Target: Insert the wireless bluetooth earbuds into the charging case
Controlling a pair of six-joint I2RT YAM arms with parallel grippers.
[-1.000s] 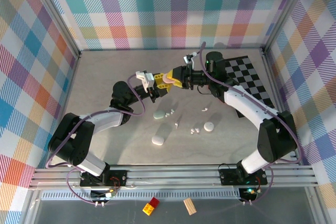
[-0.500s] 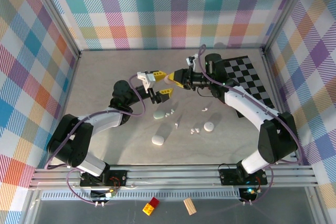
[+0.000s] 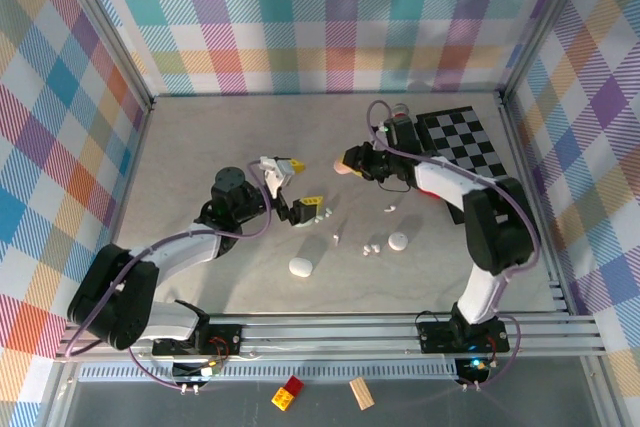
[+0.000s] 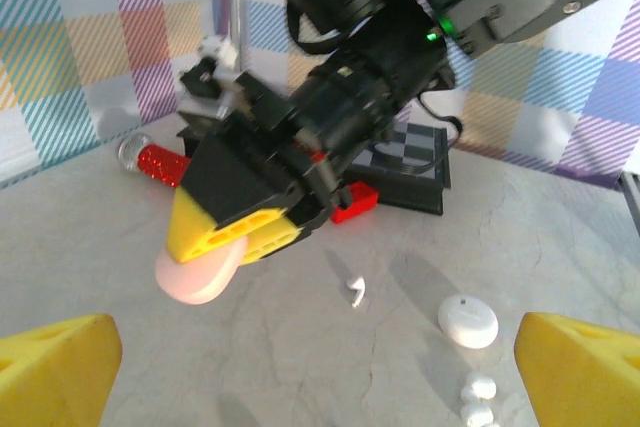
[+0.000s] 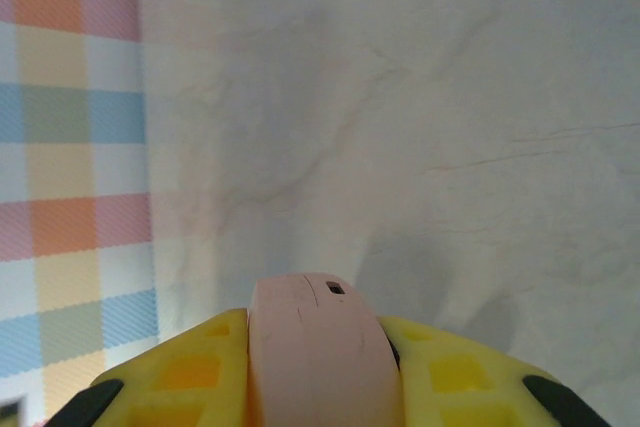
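Grip tells the two arms apart. The right fingers [image 5: 190, 372] are closed on a pink case [image 5: 318, 347] — the rounded shell sits pinched between the two yellow tips, its end poking out past them, held above the table [image 3: 200, 147]. The left fingers [image 3: 312, 204] stand spread wide with nothing between them. In the left wrist view their yellow tips sit at the two bottom corners, and the right fingers with the pink case hang straight ahead of them, clearly apart.

The earbuds [image 4: 355, 290] lie loose on the table, none in either set of fingers. One white earbud rests on the table below and a little beyond the pink case, as the left wrist sees it. Two more [image 3: 370, 247] lie close together off to the right of the left fingers, just beside a round white case [image 4: 468, 320] lying flat. Another small white piece [image 3: 337, 238] lies near the lower left finger — too small to say whether it is an earbud. A white oval case [image 3: 301, 266] lies on the near side of the left fingers, toward the arm bases. Behind the right fingers a checkered board [image 3: 460, 142] lies on the table, with a red cylinder [image 4: 160, 159] near its far edge.
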